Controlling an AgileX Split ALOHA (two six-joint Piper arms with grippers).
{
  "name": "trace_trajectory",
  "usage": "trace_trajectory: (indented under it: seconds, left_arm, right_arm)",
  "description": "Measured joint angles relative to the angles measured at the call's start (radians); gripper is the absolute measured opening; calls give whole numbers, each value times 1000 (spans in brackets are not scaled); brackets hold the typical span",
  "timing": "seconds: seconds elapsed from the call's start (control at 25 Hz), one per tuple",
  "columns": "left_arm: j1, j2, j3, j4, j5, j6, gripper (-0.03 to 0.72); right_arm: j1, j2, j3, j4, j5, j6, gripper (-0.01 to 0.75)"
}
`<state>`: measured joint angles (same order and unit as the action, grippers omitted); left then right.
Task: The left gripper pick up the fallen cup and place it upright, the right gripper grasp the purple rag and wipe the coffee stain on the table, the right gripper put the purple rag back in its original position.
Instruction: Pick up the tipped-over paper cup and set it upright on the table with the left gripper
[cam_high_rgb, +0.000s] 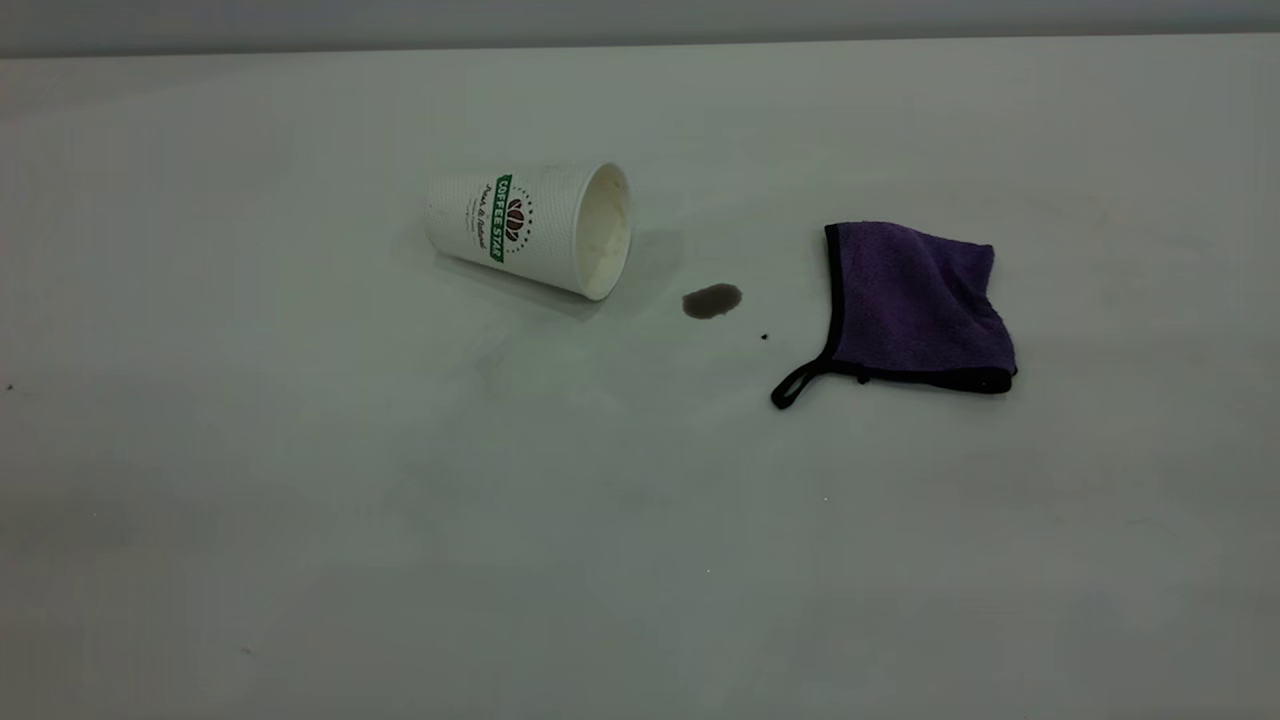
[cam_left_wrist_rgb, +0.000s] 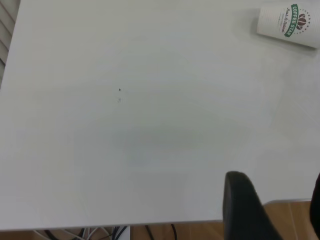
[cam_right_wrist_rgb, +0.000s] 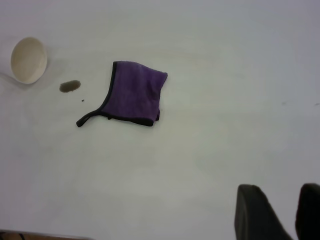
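Note:
The white cup (cam_high_rgb: 520, 225) with the green "COFFEE STAR" band lies on its side on the table (cam_high_rgb: 400, 500), mouth toward the right. The coffee stain (cam_high_rgb: 712, 300) is a small brown blot just right of the cup's mouth. The folded purple rag (cam_high_rgb: 915, 300) lies farther right, its black loop pointing toward the front left. Neither gripper shows in the exterior view. My left gripper (cam_left_wrist_rgb: 276, 181) is open and empty over the table's edge, far from the cup (cam_left_wrist_rgb: 290, 20). My right gripper (cam_right_wrist_rgb: 279, 188) is empty with a narrow gap, well away from the rag (cam_right_wrist_rgb: 135, 92), stain (cam_right_wrist_rgb: 70, 86) and cup (cam_right_wrist_rgb: 28, 60).
A tiny black speck (cam_high_rgb: 765, 337) lies between the stain and the rag. The table's back edge meets a grey wall (cam_high_rgb: 640, 20). In the left wrist view a wooden floor (cam_left_wrist_rgb: 295, 220) and cables (cam_left_wrist_rgb: 100, 233) show beyond the table's edge.

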<state>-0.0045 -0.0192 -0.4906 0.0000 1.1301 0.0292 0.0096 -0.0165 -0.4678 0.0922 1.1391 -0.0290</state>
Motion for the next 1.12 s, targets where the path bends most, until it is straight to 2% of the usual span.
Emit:
trace_trajectory:
  seconds: [0.52, 0.64, 0.84, 0.92, 1.0, 1.12]
  left_arm:
    - [0, 18, -8, 11, -4, -38, 390]
    - [0, 130, -61, 69, -37, -74, 390]
    - [0, 481, -193, 180, -106, -126, 392]
    - [0, 636, -254, 199, -162, -131, 419]
    - [0, 801, -314, 217, -214, -131, 481]
    - [-4, 1031, -415, 227, -248, -115, 622]
  right_arm:
    - [0, 0, 0, 0, 0, 0, 238]
    - [0, 0, 0, 0, 0, 0, 238]
    - [0, 0, 0, 0, 0, 0, 238]
    - [0, 0, 0, 0, 0, 0, 238]
    - [0, 0, 0, 0, 0, 0, 238]
    - [0, 0, 0, 0, 0, 0, 238]
